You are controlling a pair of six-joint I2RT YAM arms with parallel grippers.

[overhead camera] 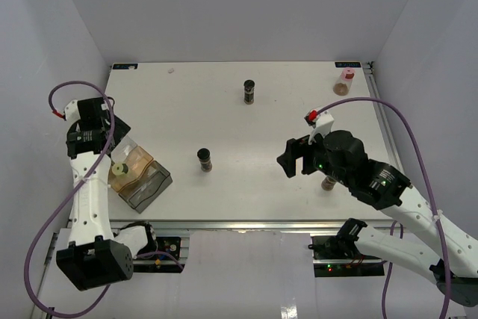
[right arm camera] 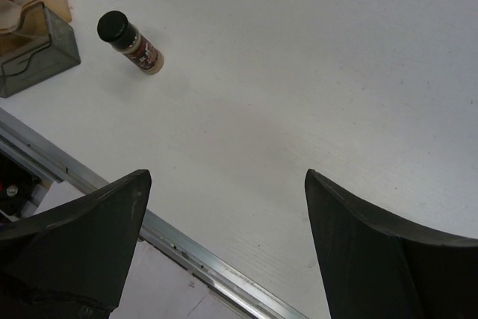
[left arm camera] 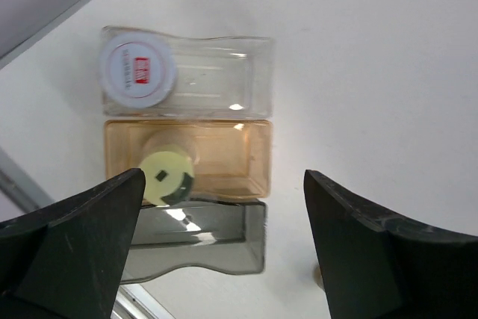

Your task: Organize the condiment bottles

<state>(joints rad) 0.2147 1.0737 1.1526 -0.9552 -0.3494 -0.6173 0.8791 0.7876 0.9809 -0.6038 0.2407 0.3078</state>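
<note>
1. The left hand (left arm camera: 224, 177) hangs wide open over a three-part tray (left arm camera: 258, 80) at the near-left corner of the bench (left arm camera: 373, 72).
2. Beneath it, a yellow-capped jar (left arm camera: 167, 177) sits in the amber middle section. A white-capped jar (left arm camera: 137, 74) fills the clear one, and the grey section shows no jar.
3. The right hand (right arm camera: 224, 177), also wide and holding nothing, hovers over the bench.
4. Four jars stand well apart: a black-capped jar (overhead camera: 205, 159), a dark jar (overhead camera: 249, 92), a pink-capped jar (overhead camera: 344, 82) and a brown jar (overhead camera: 328, 183) half hidden under the right arm (overhead camera: 388, 184).
5. The sound move is likely to lift straight up, fingers clear of both caps, before fetching another.
</note>
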